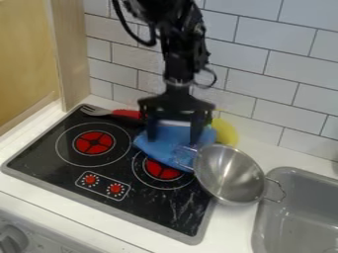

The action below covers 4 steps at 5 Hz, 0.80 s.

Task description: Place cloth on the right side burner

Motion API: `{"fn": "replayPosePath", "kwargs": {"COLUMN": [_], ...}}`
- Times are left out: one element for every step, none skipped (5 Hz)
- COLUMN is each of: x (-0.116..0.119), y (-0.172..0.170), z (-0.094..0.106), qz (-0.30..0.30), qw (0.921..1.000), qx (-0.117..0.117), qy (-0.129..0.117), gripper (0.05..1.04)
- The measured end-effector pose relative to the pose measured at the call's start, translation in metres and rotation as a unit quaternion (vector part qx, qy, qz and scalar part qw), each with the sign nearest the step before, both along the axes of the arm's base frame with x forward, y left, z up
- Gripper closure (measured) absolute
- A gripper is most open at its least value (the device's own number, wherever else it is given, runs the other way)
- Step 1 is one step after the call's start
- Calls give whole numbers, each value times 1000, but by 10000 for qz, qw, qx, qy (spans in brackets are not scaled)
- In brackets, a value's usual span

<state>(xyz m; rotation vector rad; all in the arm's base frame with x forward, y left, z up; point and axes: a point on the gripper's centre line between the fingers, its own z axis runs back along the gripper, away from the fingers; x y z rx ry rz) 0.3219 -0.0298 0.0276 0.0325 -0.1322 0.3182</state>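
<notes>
The black gripper [174, 132] hangs over the back right of the stove, its two fingers spread wide, one near each side of the blue cloth [170, 143]. Crumpled, the cloth lies beneath and between the fingers, on the stove's rear edge and over the back part of the right side burner [158, 170]. The front of that burner shows red and bare. Whether the fingertips touch the cloth, I cannot tell.
A metal colander [231, 173] stands right of the cloth, one handle overlapping it. Behind are a yellow object [226, 132] and a fork [96, 110] by a red item [127, 113]. The grey sink [300, 212] is at the right, a tiled wall behind.
</notes>
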Motion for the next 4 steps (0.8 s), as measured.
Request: {"fn": "replayPosePath", "kwargs": {"x": [-9, -19, -32, -45], "y": [2, 4, 9, 13], "z": [16, 38, 52, 77], "qz": [-15, -13, 47, 155], "qw": [9998, 9991, 9987, 9966], "qx": [-19, -80, -41, 65], "qy": [-174, -408, -511, -810], "gripper": [84, 84, 84, 84]}}
